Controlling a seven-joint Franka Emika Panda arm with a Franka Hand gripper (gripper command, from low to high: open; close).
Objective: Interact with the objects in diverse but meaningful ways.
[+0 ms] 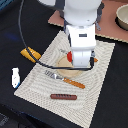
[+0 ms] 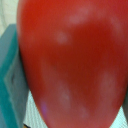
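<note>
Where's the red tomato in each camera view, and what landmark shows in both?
Exterior view: only a sliver of the red tomato shows, beside the arm's white wrist above the round tan plate, mid-picture.
Wrist view: the tomato fills nearly the whole picture, very close to the lens.
Shared landmark: the striped cream placemat, glimpsed past the tomato in the wrist view.

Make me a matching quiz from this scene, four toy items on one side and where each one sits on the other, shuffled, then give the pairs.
Things:
1. tomato
2. sausage
3. bottle
4. bread block

Places:
A. on the black table, off the mat's corner at the exterior view's left
B. under the arm, over the plate
C. on the mat, near its front edge
D. at the mat's edge, on the exterior view's left, farther back

Pairs: 1-B, 2-C, 3-A, 4-D
</note>
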